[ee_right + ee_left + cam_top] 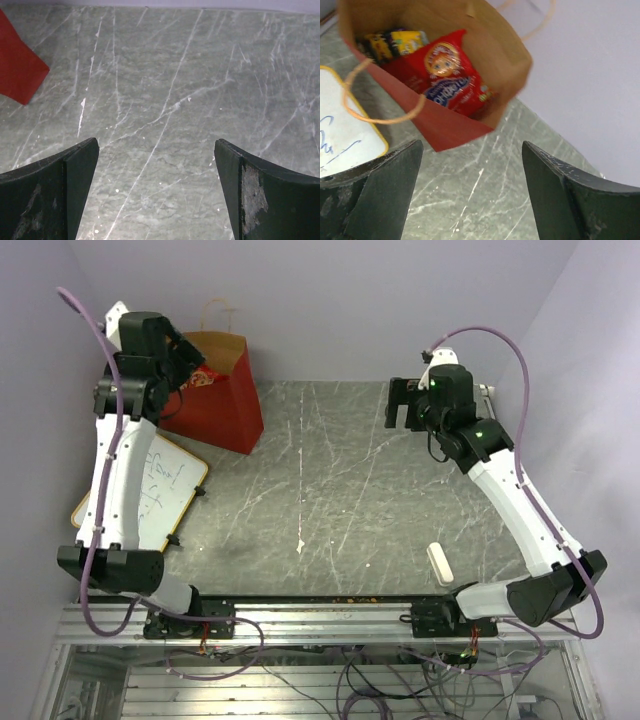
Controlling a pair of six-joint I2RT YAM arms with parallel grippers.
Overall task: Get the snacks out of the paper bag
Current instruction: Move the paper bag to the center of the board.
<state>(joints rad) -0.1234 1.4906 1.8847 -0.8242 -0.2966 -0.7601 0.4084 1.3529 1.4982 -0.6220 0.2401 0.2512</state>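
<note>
Both gape empty: I see the left end effector (470,172) above the paper bag (451,131), far left on the tabletop (330,490), red packet (452,80) and small wrappers (395,42) inside. The right end effector (157,175) hangs well apart.

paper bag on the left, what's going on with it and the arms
The left gripper hovers open near the mouth of the paper bag, holding nothing. The red packet and a few small wrappers are inside the bag, so no snack is out yet. The right gripper is open over the table, away from the bag.
</note>
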